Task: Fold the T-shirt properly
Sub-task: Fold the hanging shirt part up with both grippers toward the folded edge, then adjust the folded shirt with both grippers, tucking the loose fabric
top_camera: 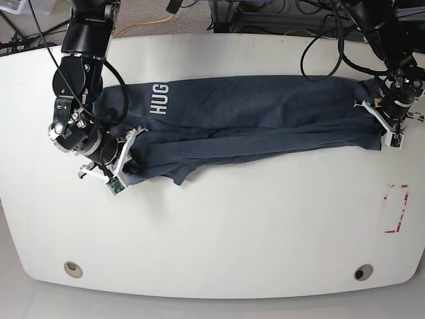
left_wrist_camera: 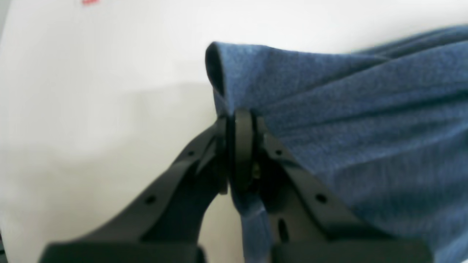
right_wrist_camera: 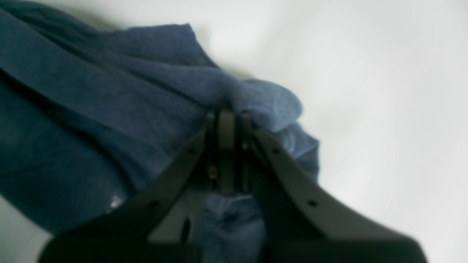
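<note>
The large, wrinkly, dark heathered navy-blue cotton T-shirt (top_camera: 252, 116) is lying stretched sideways across the far half of the white rounded table (top_camera: 219, 226), already doubled lengthwise into a long band, so the task is looking partly done. The black left gripper (left_wrist_camera: 241, 120) is pinching one end of the band with its jaws clamped tight on a bunched fold of cloth, and the black right gripper (right_wrist_camera: 226, 117) is doing the same at the opposite end, near the lettering. Judging from this, the lengthwise fold is in place but rumpled along its near edge, while folding the band crosswise into a compact stack and smoothing it are remaining. White block letters reading "HUG" (top_camera: 159, 99) are showing; any further letters are hidden under the fold. A red-and-white marking (top_camera: 396, 209) on the table is carrying no readable writing.
</note>
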Controlling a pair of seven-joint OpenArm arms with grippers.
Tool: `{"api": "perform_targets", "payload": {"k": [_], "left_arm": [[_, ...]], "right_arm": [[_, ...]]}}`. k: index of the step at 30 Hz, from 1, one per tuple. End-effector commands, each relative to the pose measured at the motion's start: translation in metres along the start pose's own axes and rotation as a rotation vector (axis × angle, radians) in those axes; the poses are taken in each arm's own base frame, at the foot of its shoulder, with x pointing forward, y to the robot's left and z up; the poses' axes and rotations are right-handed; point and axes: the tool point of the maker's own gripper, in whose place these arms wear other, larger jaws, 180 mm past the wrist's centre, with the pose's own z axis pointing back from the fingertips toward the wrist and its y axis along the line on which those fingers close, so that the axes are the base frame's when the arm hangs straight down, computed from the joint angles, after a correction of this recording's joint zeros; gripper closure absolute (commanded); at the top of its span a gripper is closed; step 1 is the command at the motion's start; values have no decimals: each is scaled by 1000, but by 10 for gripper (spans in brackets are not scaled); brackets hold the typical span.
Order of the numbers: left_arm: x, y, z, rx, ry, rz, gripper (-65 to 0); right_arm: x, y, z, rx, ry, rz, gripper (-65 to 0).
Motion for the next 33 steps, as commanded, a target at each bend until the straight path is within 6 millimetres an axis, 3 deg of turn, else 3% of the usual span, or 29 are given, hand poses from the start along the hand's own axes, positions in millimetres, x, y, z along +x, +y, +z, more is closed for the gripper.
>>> {"api": "perform_targets", "payload": {"k": [1, 12, 17, 23, 26, 29, 33], "left_arm": [[9, 8, 10, 30, -34, -26, 0], [-34, 0, 24, 12, 61, -48, 0], [-39, -1, 25, 8, 73, -47, -11], [-46, -3, 27, 3, 90, -48, -242], [-51, -3, 27, 4, 115, -48, -308], [-59, -5, 29, -7, 165, -35, -318], [-29, -6, 39, -29, 87, -16, -319]], "right_arm": [[13, 1, 14, -26, -65, 17, 0], [-43, 32, 32, -16, 7, -62, 0], [-64, 44, 36, -9, 34, -122, 0], [-79, 54, 40, -9, 54, -166, 0], [-84, 55, 40, -12, 68, -178, -2], [-90, 58, 41, -9, 81, -190, -109], [-99, 45, 53, -57, 82, -225, -319]]}}
